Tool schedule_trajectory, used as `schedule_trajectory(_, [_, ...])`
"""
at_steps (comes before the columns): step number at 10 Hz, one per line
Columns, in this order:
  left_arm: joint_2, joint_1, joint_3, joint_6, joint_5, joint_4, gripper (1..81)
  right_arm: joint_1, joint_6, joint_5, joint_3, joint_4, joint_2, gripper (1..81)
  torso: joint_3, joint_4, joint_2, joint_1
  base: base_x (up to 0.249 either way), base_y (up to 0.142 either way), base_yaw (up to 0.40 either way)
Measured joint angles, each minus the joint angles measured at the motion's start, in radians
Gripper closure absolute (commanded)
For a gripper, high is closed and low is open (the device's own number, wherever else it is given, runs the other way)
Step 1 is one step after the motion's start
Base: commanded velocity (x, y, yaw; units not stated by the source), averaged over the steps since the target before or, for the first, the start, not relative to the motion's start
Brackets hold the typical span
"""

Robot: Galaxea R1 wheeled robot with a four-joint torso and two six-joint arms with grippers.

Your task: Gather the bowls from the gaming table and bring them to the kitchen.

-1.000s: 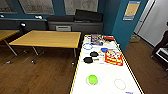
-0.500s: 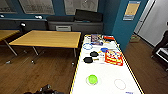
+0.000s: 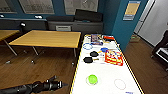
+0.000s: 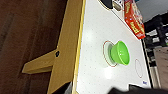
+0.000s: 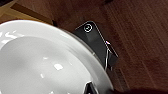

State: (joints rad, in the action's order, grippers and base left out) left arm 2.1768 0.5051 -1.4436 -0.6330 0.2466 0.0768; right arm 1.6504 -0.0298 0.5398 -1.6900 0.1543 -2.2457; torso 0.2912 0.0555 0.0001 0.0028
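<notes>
- The lime-green bowl (image 3: 92,79) sits low in the head frame, a bit right of centre, on the long white worktop (image 3: 105,72) with the yellow rim. It's upright, right on one of the faint circle markings.
- Further up that worktop: a red-and-white box (image 3: 114,57) on the right, two black round things (image 3: 91,56) mid-frame, and a blue ring (image 3: 87,46) above those.
- The left arm (image 3: 32,87) pokes in from the bottom left, over the wood floor (image 3: 42,67), just short of the worktop edge. Can't tell if the left claw is spread or pressed together.
- From the left wrist camera the green bowl (image 4: 120,53) is centre-right, nothing touching it.
- The right wrist camera has a big glossy white bowl (image 5: 42,62) up close across the lower left. Right claw's state, no idea either.
- Plain wooden table (image 3: 47,38) upper left.
</notes>
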Motion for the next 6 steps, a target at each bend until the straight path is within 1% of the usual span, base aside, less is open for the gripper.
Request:
schedule_trajectory(1, [0.013,-0.032,-0.036,-0.006,0.033,-0.023,1.0,-0.014,-0.001,-0.017,0.0,0.0,0.0,81.1,0.0,0.0,0.0,0.0,0.0,0.0,0.0])
schedule_trajectory(2, [0.026,-0.054,-0.076,-0.018,0.064,-0.04,1.0,-0.024,-0.001,-0.03,0.001,0.0,0.0,81.1,0.0,0.0,0.0,0.0,0.0,0.0,0.0])
schedule_trajectory(3, [0.048,-0.076,-0.114,-0.019,0.098,-0.052,1.0,-0.031,-0.001,-0.037,0.004,0.0,-0.001,81.1,0.0,0.0,0.0,0.0,0.0,0.0,0.0])
schedule_trajectory(4, [0.074,-0.1,-0.142,-0.019,0.114,-0.057,1.0,-0.031,-0.001,-0.04,0.006,0.001,-0.003,81.1,0.0,0.0,0.0,0.001,0.0,0.0,0.0])
schedule_trajectory(6, [0.132,-0.117,-0.179,-0.019,0.133,-0.06,1.0,-0.031,-0.001,-0.043,0.006,0.0,-0.003,81.1,0.0,0.0,0.0,0.001,0.0,0.0,0.0])
